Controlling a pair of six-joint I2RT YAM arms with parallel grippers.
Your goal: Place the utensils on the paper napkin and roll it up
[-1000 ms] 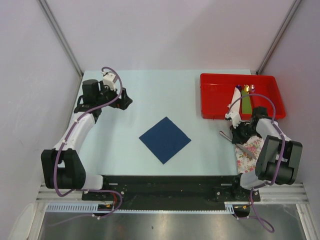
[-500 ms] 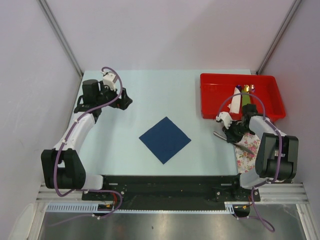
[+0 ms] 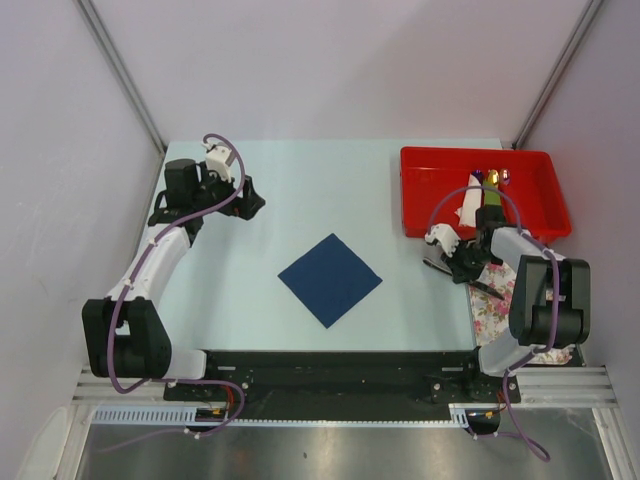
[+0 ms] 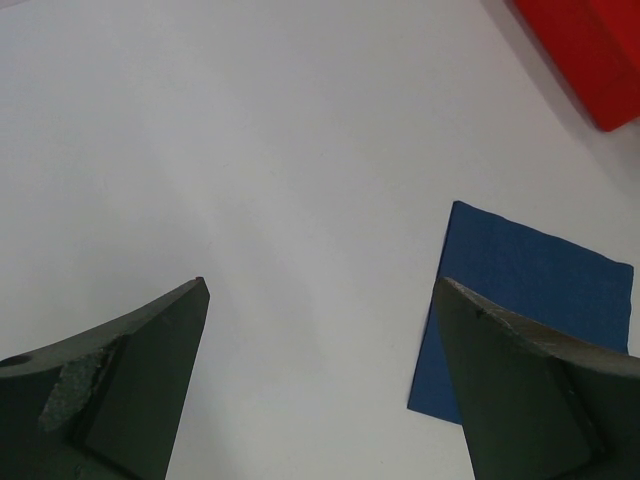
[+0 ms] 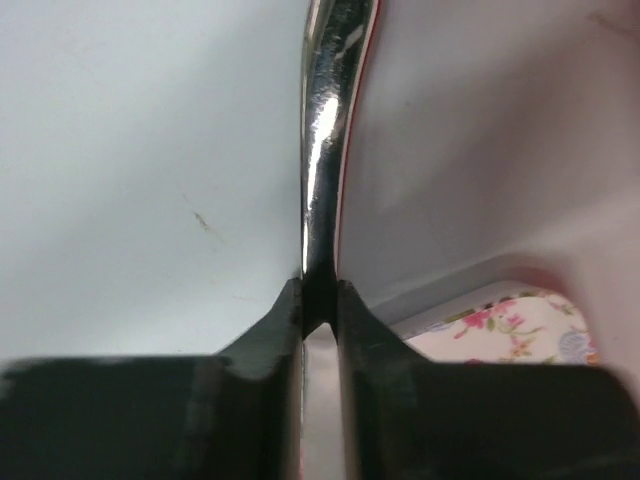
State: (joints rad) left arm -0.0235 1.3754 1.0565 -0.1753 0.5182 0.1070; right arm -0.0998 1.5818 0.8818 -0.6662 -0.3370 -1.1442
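- Two arms here, and we see the left gripper (image 3: 250,197) hanging over the far left of the table (image 3: 330,190) with its jaws spread wide and nothing between them.
- Right gripper (image 5: 320,300) has its fingertips pinched onto a slim shiny knife (image 5: 318,150), which we're seeing edge-on in the wrist view.
- From above, that knife (image 3: 488,290) sits just in front of the red tray (image 3: 430,190), with its near end over the flowered board (image 3: 497,305).
- Dark blue napkin (image 3: 330,280) lies flat mid-table, turned like a diamond, well apart from both grippers and with nothing on it.
- Inside the tray we make out a green strip (image 3: 489,192), a white piece (image 3: 467,210) and a couple of small yellow and purple bits (image 3: 493,176) by the far wall; we can't tell what they are.
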